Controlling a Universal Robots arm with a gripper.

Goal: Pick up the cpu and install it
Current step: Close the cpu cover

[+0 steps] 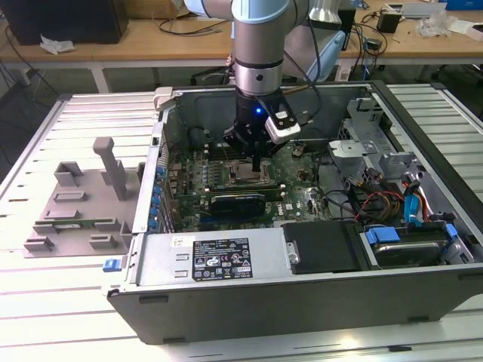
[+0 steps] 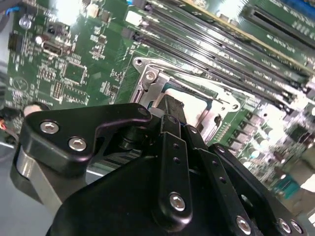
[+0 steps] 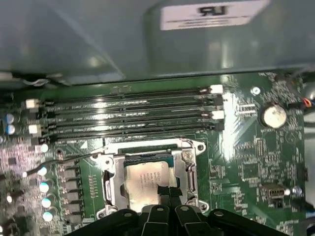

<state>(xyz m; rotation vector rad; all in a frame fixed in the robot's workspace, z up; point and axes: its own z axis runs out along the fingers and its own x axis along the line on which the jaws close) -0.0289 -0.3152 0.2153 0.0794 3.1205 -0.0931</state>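
The gripper (image 3: 169,192), fingers pressed together and holding nothing, hangs over the socket (image 3: 191,169) in the middle of the motherboard (image 3: 241,147), where the cpu (image 3: 145,179) lies flat, one edge directly under the fingertips.

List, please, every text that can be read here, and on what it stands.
Power supply label: print too small to read.
Grey surface label: blurred, unreadable.
The cpu: faint print on its metal top, unreadable.
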